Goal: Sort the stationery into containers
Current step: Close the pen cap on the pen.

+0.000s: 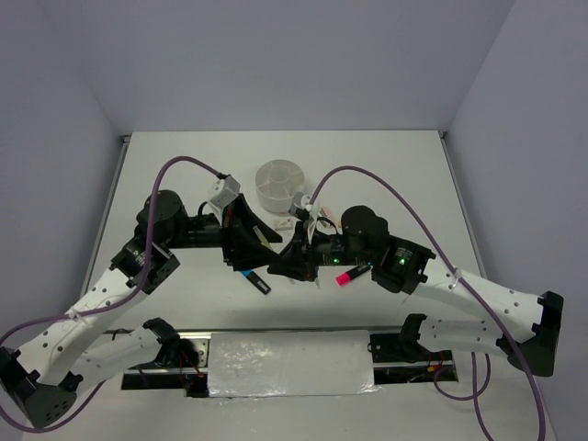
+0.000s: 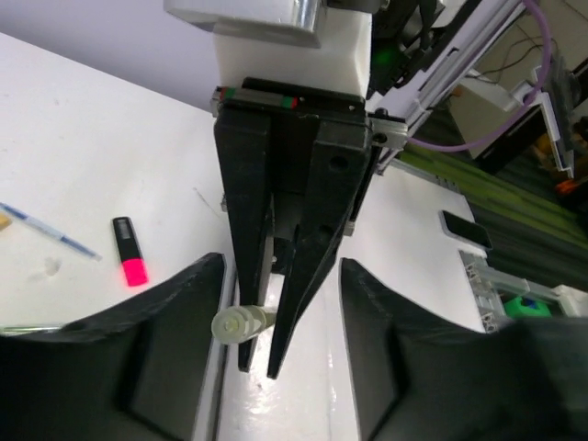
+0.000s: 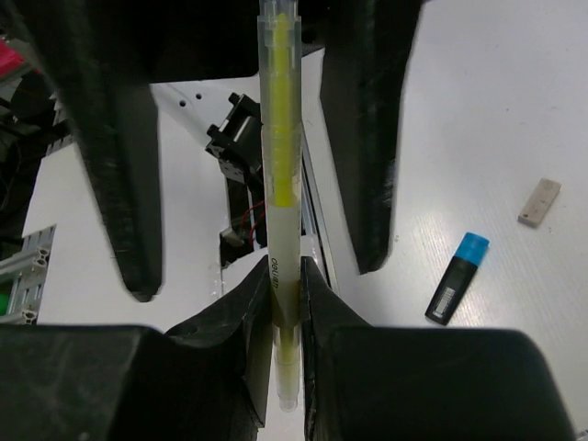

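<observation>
My right gripper (image 3: 285,276) is shut on a thin yellow pen (image 3: 278,138) and holds it above the table. My left gripper (image 2: 283,268) is open, and its fingers (image 3: 363,138) stand on either side of the pen without closing on it. The two grippers meet mid-table in the top view, left (image 1: 246,241) and right (image 1: 287,262). In the left wrist view the pen's end (image 2: 241,323) sticks out of the shut right gripper (image 2: 258,367). The round white organiser cup (image 1: 278,186) stands just behind them.
On the table lie a blue-and-black highlighter (image 1: 255,281) (image 3: 457,277), a pink-and-black highlighter (image 1: 349,274) (image 2: 129,250), a beige eraser (image 1: 283,221) (image 3: 539,202) and a light-blue pen (image 2: 46,230). The arm bases and a metal rail run along the near edge.
</observation>
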Robot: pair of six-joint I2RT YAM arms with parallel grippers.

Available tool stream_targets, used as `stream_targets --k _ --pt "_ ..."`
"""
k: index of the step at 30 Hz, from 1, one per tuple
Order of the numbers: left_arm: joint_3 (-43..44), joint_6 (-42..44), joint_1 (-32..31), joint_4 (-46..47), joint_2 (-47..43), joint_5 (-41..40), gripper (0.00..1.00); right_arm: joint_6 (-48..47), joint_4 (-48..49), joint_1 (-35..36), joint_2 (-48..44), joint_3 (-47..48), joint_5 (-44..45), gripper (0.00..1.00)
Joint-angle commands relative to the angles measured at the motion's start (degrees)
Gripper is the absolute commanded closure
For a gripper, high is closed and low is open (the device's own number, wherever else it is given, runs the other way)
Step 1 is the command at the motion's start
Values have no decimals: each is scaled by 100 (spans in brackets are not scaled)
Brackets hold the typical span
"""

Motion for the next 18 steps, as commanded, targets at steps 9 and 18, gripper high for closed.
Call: stream_targets --k 9,18 --pt "462 167 -29 -361 -229 -1378 16 235 588 39 -150 -130 507 100" --pt "708 98 -29 -599 -352 -2038 1 296 562 30 -282 -209 805 100"
